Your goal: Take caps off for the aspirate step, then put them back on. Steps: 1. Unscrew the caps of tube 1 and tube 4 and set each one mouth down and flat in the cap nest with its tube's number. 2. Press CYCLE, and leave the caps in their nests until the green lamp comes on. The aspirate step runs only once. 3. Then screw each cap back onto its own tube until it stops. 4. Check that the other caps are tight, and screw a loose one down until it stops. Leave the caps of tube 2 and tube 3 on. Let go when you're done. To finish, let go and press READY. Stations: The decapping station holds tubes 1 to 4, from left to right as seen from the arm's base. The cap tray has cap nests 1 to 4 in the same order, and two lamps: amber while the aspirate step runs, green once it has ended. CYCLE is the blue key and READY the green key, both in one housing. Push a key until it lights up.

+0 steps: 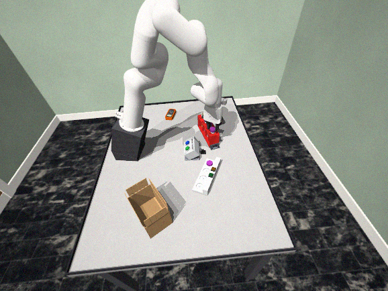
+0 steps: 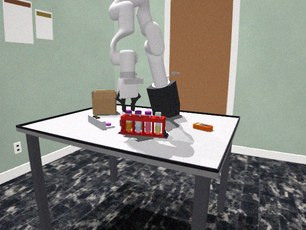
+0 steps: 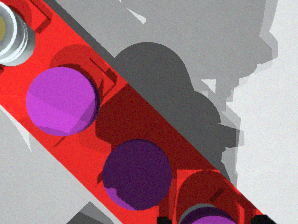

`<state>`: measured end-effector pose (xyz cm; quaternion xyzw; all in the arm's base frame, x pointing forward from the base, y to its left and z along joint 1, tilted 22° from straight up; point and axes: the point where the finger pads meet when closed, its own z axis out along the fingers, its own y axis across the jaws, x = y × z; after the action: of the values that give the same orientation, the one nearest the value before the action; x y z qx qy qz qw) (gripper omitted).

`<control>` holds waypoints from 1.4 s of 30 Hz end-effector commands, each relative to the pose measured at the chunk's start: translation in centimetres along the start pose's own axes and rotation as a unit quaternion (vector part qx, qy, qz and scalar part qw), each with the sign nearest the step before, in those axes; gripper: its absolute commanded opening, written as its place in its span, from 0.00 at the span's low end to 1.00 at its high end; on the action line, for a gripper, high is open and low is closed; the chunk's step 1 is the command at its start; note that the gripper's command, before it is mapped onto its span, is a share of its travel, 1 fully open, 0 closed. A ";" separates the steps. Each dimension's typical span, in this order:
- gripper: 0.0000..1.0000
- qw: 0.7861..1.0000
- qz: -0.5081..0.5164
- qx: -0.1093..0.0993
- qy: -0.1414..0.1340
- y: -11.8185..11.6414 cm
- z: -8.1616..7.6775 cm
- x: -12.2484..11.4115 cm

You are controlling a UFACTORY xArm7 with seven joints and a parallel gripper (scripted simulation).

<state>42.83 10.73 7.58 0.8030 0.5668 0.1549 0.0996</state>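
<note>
The red tube rack holds four tubes. Tube 1, at the end nearest the arm's base, has no cap. Its purple cap lies in the end nest of the white cap tray. The three other tubes carry purple caps: tube 2, tube 3 and tube 4. My gripper is half open and empty. It hangs just above the capped end of the rack. The fingertips show at the bottom edge of the wrist view.
The grey key housing with the blue key and the green key stands beside the rack. The tray's two lamps look dark. An open cardboard box and an orange device lie on the table.
</note>
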 end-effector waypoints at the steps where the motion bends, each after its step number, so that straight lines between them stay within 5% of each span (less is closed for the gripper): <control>1: 0.46 1.000 0.000 -0.009 -0.003 0.1 0.2 0.1; 17: 0.46 1.000 0.000 -0.009 -0.003 0.1 0.6 0.1; 18: 0.00 1.000 0.000 -0.009 -0.003 0.1 0.6 0.1; 32: 0.00 1.000 0.000 -0.009 -0.003 0.1 0.6 0.1; 42: 0.00 0.969 -0.247 -0.008 -0.005 0.1 0.6 0.1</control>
<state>43.07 10.75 6.94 0.7130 0.6727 0.1416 0.1383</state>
